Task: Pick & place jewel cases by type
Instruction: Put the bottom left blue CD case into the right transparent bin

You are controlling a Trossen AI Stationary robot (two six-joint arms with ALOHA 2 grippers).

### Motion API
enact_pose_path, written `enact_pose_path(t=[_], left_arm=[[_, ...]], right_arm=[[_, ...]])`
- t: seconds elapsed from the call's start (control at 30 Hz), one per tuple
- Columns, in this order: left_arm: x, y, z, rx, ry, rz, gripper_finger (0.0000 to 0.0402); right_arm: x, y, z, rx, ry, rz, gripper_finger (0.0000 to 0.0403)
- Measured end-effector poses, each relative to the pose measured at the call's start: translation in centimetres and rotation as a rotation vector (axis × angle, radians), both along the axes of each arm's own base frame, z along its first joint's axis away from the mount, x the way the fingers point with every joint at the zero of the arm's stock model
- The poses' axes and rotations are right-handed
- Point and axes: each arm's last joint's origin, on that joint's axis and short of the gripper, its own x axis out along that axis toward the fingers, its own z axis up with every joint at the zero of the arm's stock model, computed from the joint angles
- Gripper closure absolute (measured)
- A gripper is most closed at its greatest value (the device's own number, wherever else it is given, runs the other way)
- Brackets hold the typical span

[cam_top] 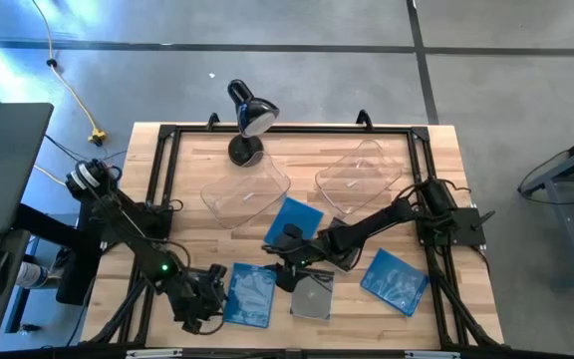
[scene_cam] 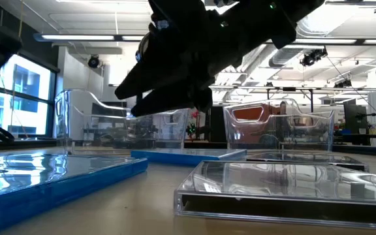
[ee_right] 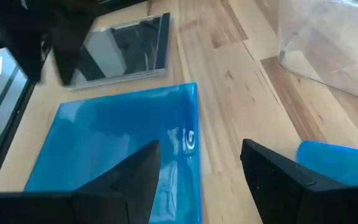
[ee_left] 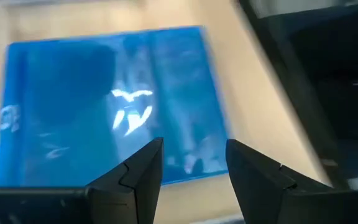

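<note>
Thin, stiff and glossy, these jewel cases look light but slippery and crack-prone, best pinched at an edge. Bottom centre of the high view, the left gripper hovers open and empty beside a blue case. Mid-frame, the right gripper, arm reaching in from the right, hangs part open, empty, near the grey case.

Two dark, cable-strung arms
</note>
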Motion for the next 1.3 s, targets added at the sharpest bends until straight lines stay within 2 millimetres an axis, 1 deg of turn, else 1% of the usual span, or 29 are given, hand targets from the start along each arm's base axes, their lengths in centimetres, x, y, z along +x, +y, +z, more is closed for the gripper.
enact_pose_path(t=[0.13,0.23,0.33,0.43,0.5,0.6,0.77,0.9,1.0,1.07,1.2,1.3], left_arm=[[0.3,0.0,-1.0,0.072,-0.02,0.045,0.023],[0.4,-0.1,-1.4,0.087,-0.019,0.051,0.023],[0.4,-0.2,-1.3,0.087,-0.023,0.014,0.023],[0.5,-0.6,-1.0,0.042,-0.029,-0.063,0.0234],[0.6,-1.0,-0.8,-0.004,-0.037,-0.109,0.0246],[0.7,-1.3,-0.5,-0.049,-0.041,-0.159,0.0278],[0.6,-1.4,-0.6,-0.078,-0.014,-0.159,0.0337],[0.6,-1.4,-0.5,-0.093,-0.007,-0.166,0.0361],[0.6,-1.4,-0.5,-0.097,-0.006,-0.157,0.0362],[0.6,-1.4,-0.5,-0.095,-0.012,-0.133,0.0356],[0.8,-1.4,-0.7,-0.083,-0.026,-0.109,0.0331],[0.9,-1.6,-1.5,-0.074,-0.009,-0.11,0.0311]], right_arm=[[0.1,-0.4,-0.3,0.014,0.024,0.017,0.0192],[0.2,-0.6,-0.6,0.013,0.03,0.008,0.0192],[0.3,-0.7,-1.0,0.031,0.038,0.008,0.0192],[0.3,-0.8,-1.4,0.024,0.047,-0.007,0.0192],[0.4,-0.8,-1.5,0.021,0.041,-0.016,0.0192],[0.5,-0.8,-2.0,0.032,0.047,-0.004,0.0192],[0.6,-0.7,-2.0,0.048,0.028,0.013,0.0192],[0.8,-0.6,-1.7,0.065,-0.002,0.029,0.0192],[0.7,-0.6,-1.9,0.053,0.022,0.029,0.0192],[0.7,-0.6,-1.9,0.058,0.023,0.035,0.0192],[0.5,-0.3,-2.0,0.058,0.033,0.044,0.0192],[0.4,0.3,-2.0,0.045,0.027,0.037,0.0192]])
